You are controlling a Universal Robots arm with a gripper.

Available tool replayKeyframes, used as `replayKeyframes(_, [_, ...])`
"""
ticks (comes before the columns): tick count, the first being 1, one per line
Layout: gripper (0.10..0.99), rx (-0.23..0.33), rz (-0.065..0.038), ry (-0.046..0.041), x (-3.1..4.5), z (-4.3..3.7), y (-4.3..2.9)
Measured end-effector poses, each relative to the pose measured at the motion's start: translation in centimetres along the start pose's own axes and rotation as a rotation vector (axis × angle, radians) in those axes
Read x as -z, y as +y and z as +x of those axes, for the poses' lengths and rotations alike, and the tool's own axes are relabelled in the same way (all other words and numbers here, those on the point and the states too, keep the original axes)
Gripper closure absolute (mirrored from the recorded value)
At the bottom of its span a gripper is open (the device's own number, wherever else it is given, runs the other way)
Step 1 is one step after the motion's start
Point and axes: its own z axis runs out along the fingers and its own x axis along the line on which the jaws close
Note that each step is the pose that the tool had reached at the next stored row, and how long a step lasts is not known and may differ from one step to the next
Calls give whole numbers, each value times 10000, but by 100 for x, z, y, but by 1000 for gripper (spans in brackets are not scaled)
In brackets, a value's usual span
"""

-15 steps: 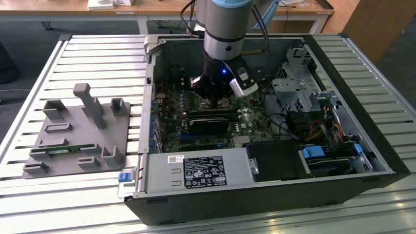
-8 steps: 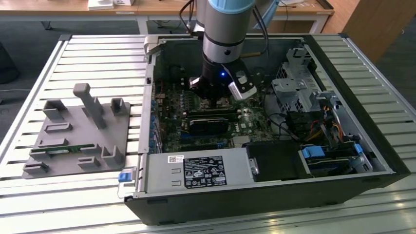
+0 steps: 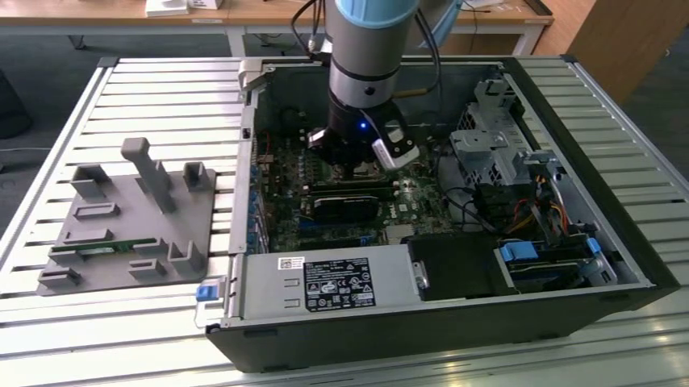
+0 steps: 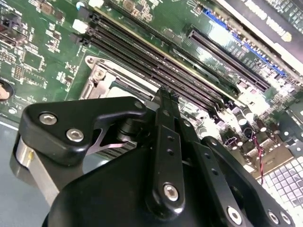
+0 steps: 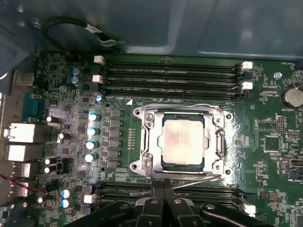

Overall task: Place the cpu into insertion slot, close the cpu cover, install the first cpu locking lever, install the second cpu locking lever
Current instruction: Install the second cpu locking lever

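Black gripper [image 5: 163,198] fingers pressed together, holding nothing, your arm hanging vertically just beside the insertion slot [image 5: 182,140], cpu [image 5: 182,140] seated under the cpu cover [image 5: 218,142].

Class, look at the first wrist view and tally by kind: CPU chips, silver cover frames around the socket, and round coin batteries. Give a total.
cpu: 1
cpu cover: 1
coin battery: 1
Total: 3
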Motion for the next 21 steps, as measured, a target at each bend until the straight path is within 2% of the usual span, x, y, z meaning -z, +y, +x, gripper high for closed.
replayKeyframes(5, [980,0,-68,-3,-65,2,-8])
replayKeyframes(7, [980,1,-127,-3,-84,2,-11])
replayKeyframes(11, [980,1,-378,-11,-96,8,-32])
replayKeyframes(13, [980,1,-446,-13,-94,20,-53])
replayKeyframes(21, [980,3,-461,-13,-85,65,-127])
